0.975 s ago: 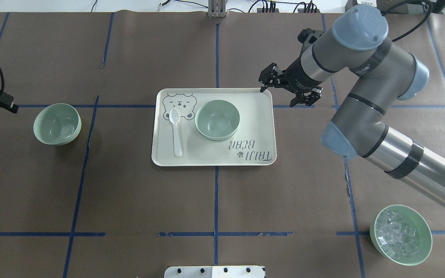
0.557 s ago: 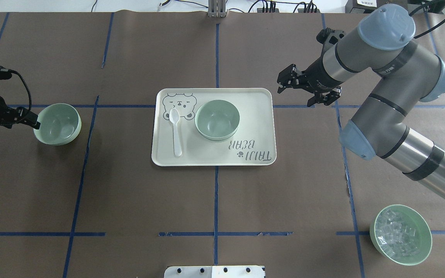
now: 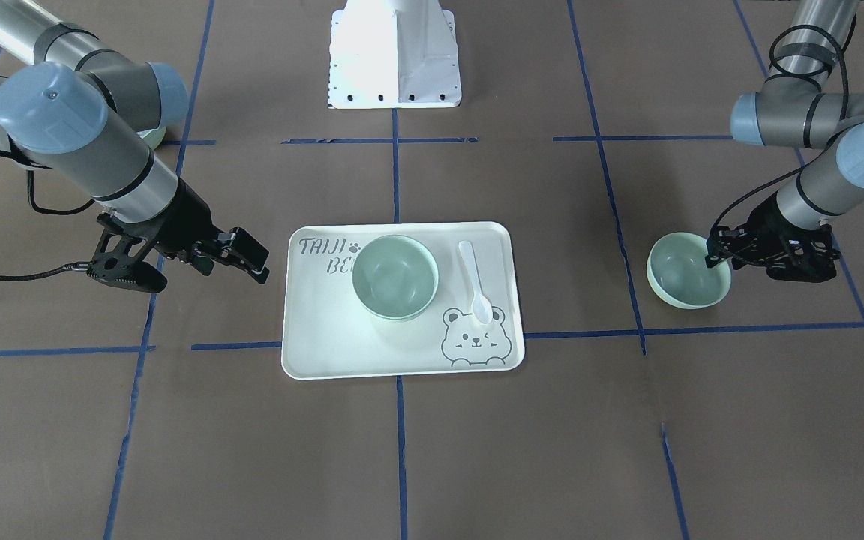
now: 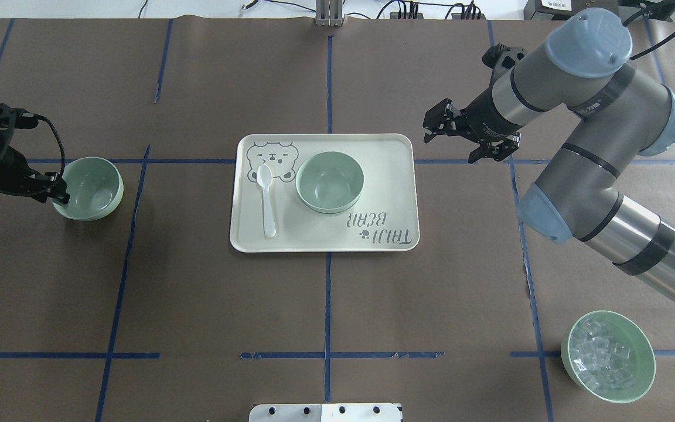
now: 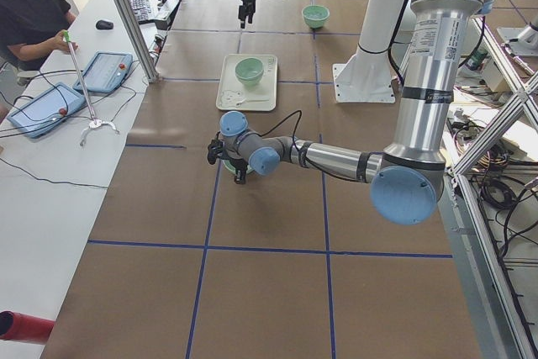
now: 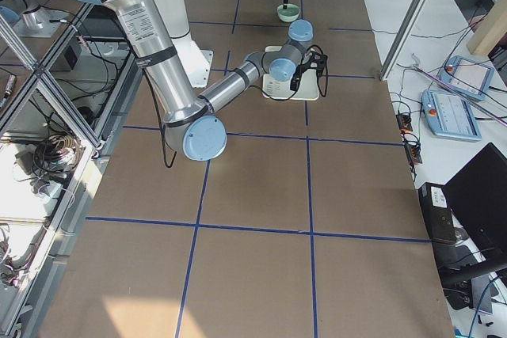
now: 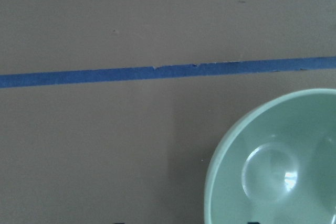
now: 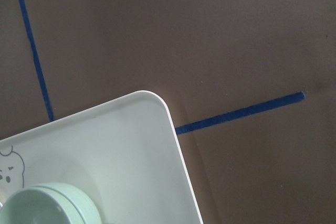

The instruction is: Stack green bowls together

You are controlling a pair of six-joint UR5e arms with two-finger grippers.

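Brown paper covers the bench [image 4: 197,305], sectioned by blue tape lines [image 4: 327,305] into large rectangles. Along the bench's edge opposite the robot runs a white side table [image 5: 42,199] carrying two tablets [image 5: 105,71], a mouse [image 5: 104,24] and loose cables. A person in a black shirt [image 5: 29,6] sits at it. Slanted aluminium posts [image 5: 126,14] rise between side table and bench. Past the robot-side edge, an aluminium frame [image 6: 47,93] encloses tangled cables [image 6: 43,152] on the floor. A black laptop [image 6: 483,195] shows off the operator-side edge toward the right end. A bright patch of light [image 6: 142,314] falls on the paper at the right end's robot-side corner.
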